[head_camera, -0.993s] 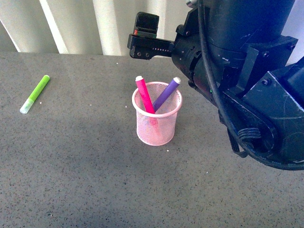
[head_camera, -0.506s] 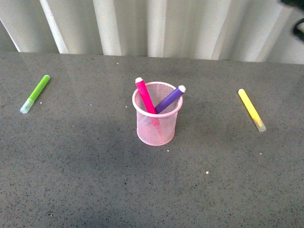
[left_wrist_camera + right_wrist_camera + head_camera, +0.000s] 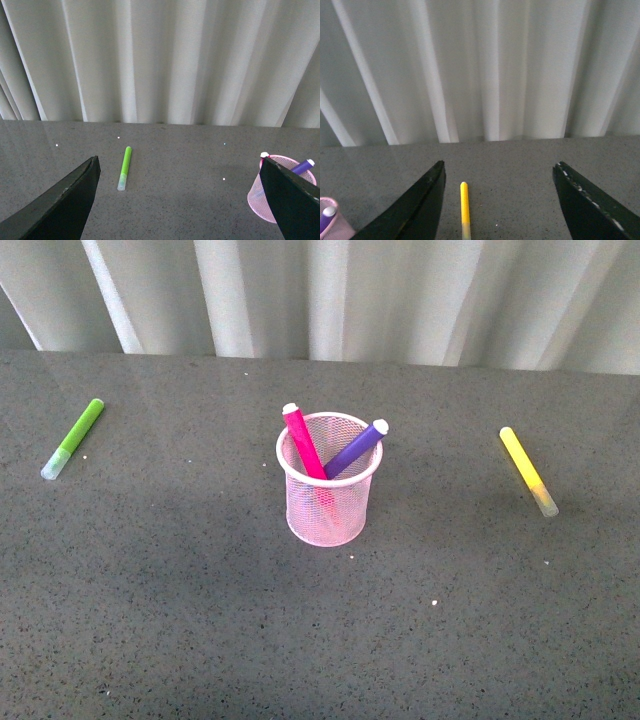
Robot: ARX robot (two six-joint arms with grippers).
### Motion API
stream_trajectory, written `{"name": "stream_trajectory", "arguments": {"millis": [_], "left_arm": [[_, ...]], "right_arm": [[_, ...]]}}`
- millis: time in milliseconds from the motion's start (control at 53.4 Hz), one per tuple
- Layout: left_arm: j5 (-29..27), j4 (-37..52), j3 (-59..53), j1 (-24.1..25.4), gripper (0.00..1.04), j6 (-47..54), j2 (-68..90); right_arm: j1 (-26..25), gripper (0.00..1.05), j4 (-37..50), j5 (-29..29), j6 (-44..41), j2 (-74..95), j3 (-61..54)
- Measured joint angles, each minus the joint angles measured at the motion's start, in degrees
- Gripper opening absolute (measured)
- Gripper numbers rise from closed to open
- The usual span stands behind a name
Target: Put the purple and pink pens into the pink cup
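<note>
The pink cup (image 3: 328, 495) stands upright mid-table. The pink pen (image 3: 303, 440) and the purple pen (image 3: 355, 448) both stand inside it, leaning apart with caps above the rim. Neither arm shows in the front view. My left gripper (image 3: 180, 172) is open and empty, raised back from the table; the cup (image 3: 262, 197) with the purple pen (image 3: 303, 166) shows partly behind one finger. My right gripper (image 3: 500, 172) is open and empty; the cup's rim (image 3: 327, 202) and the purple pen's cap (image 3: 328, 212) show at the picture's edge.
A lime-green marker (image 3: 73, 438) lies at the table's left, also in the left wrist view (image 3: 125, 167). A yellow marker (image 3: 528, 470) lies at the right, also in the right wrist view (image 3: 464, 207). White curtains (image 3: 330, 295) hang behind the grey table (image 3: 200, 620).
Earlier the right arm filled the front view's right side above the cup. It has withdrawn out of view. The purple pen has settled lower against the rim.
</note>
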Motion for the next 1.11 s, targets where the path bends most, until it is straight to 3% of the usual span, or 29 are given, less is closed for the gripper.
{"name": "stream_trajectory", "arguments": {"millis": [94, 281, 337, 468, 1106], "left_arm": [[0.0, 0.0, 0.0, 0.0, 0.98, 0.0, 0.0], [0.0, 0.0, 0.0, 0.0, 0.98, 0.0, 0.0], [0.0, 0.0, 0.0, 0.0, 0.98, 0.0, 0.0], [0.0, 0.0, 0.0, 0.0, 0.98, 0.0, 0.0], [0.0, 0.0, 0.0, 0.0, 0.98, 0.0, 0.0]], "right_arm": [[1.8, 0.4, -2.1, 1.8, -1.4, -4.6, -1.6], [3.8, 0.12, -5.7, 3.7, -2.0, -10.1, -3.7], [6.3, 0.04, -7.5, 7.9, -2.2, -12.6, -4.3], [9.4, 0.03, -7.4, 8.8, -2.3, -15.4, -6.2], [9.5, 0.03, -22.4, 9.3, -2.3, -31.7, -6.5]]}}
